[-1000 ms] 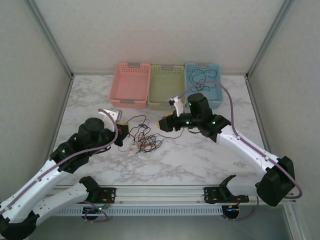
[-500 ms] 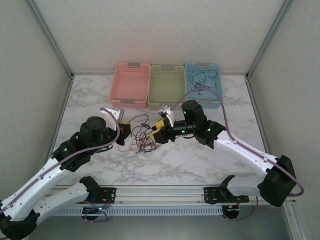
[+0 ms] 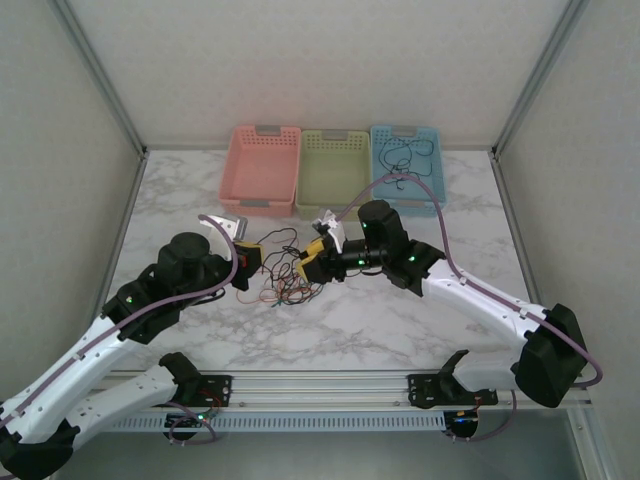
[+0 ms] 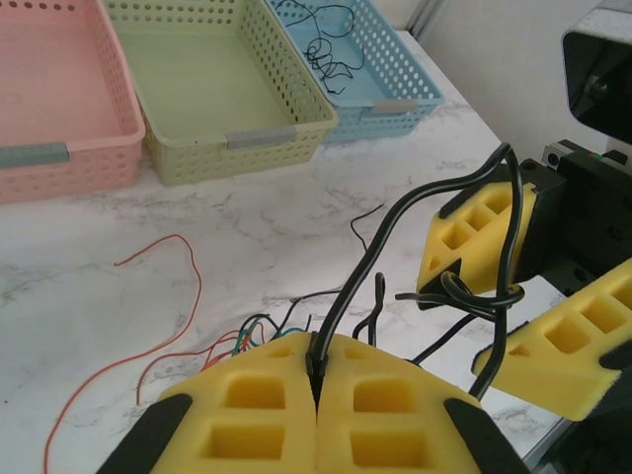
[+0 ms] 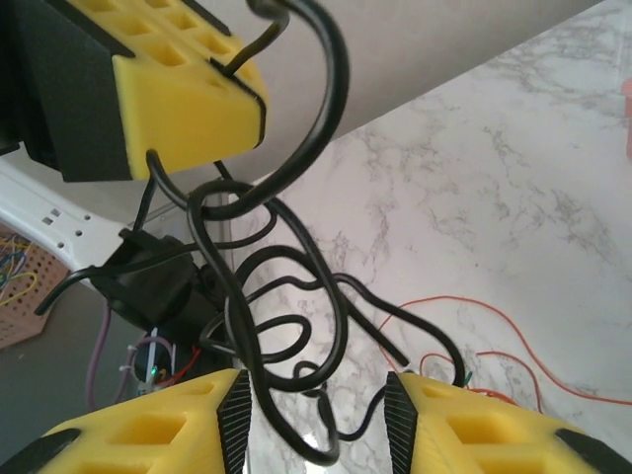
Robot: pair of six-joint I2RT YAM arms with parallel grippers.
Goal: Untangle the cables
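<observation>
**Left gripper clamped on a black strand, right jaws apart around its loops**

The cables (image 3: 285, 282) lay as a loose, wiry bundle near the middle of the marble table (image 3: 400, 330), between the two grippers and nearer than the row of baskets. The left gripper (image 4: 318, 380) was clenched, its yellow pads pressed flat together on a black cable (image 5: 341, 84) that rose out of the seam between them and arched away to the right. That strand curled into several loops at the right gripper (image 5: 316, 415). In the right wrist view those loops hung in the gap between the two yellow fingers, which stood clearly apart. Whether either pad touched the strand could not be told. The two grippers sat close together above the bundle, the left one on its left edge and the right one on its right.

A thin red cable (image 4: 196, 286) trailed over the marble to the left of the bundle, with green and dark strands mixed in near the left pads. Along the far edge stood a pink basket (image 3: 264, 165) on the left and a green basket (image 3: 333, 165) in the middle. A blue basket (image 3: 404, 131) stood on the right, and inside it lay a separate coiled black wire (image 4: 331, 44)
</observation>
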